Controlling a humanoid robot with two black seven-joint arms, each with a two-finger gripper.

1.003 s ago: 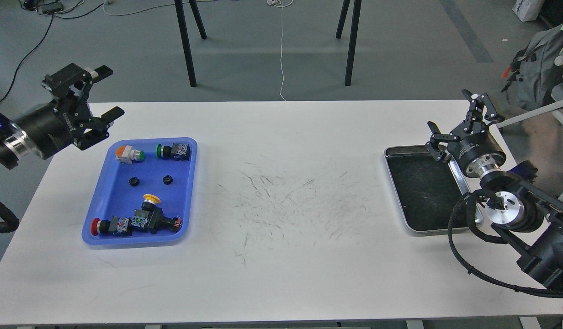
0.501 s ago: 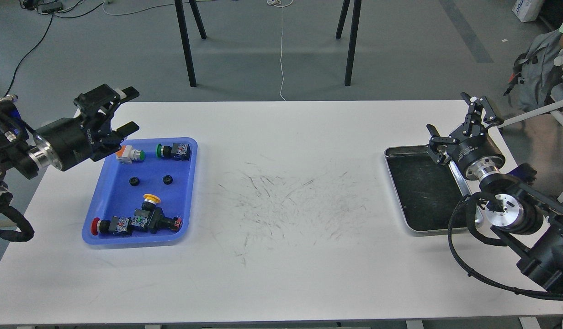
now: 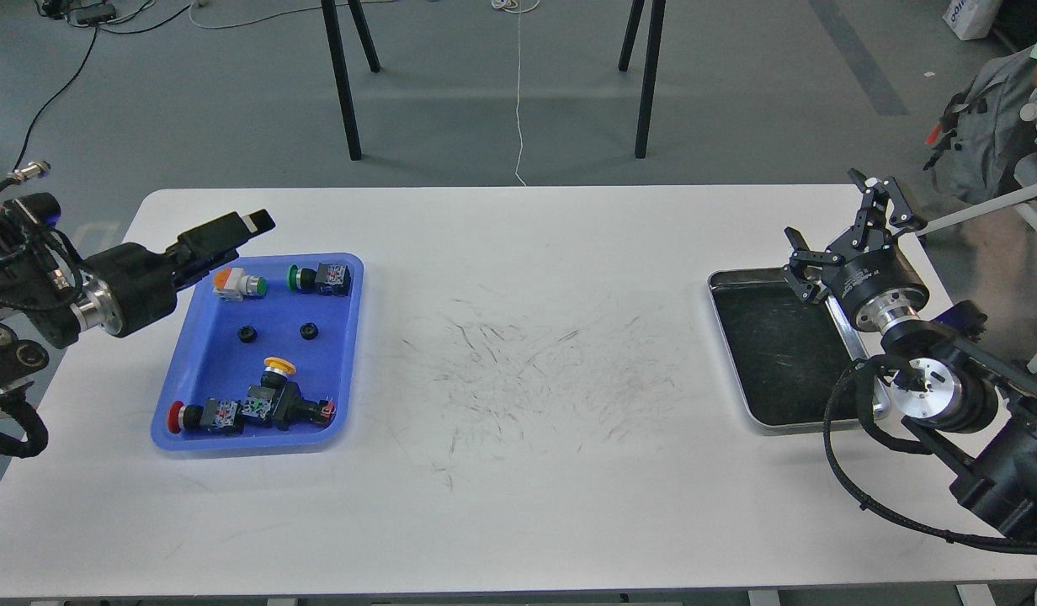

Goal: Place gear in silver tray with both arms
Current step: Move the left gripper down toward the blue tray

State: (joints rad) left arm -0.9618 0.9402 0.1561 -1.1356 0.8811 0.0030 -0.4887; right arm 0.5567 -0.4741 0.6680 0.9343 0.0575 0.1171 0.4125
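L hand (image 3: 232, 232) hangs over the far-left corner of the blue plastic tray (image 3: 207, 370), seen nearly edge-on. Only one long finger w/ a pale tip shows clearly, so can't tell if it's released or clenched. Nothing visibly in it. Just beside its tip, inside the tray's far end, lies an orange-and-white push button w/ green cap (image 3: 239, 284). Next to that, a green-capped black switch (image 3: 320, 278).

Mid-tray: two small black gears (image 3: 247, 334), apart from each other, second one (image 3: 308, 331) to the right. Near end of tray: yellow mushroom button (image 3: 278, 368) on a black body, touching a cluster of black switch blocks incl. a red-capped one (image 3: 178, 417).

R hand (image 3: 840, 225) sits above the far-right corner of the silver tray (image 3: 729, 353), fingers spread wide, released, holding nothing. One finger (image 3: 798, 241) is over the tray's far rim, the other points up and away past the table edge. R arm's silver wrist ring and black cables cover the tray's right rim.

Silver tray rests on the right side of the white table (image 3: 518, 522), well apart from the blue tray; its dark scratched bottom holds no gear. Table centre has scuff marks (image 3: 527, 362).
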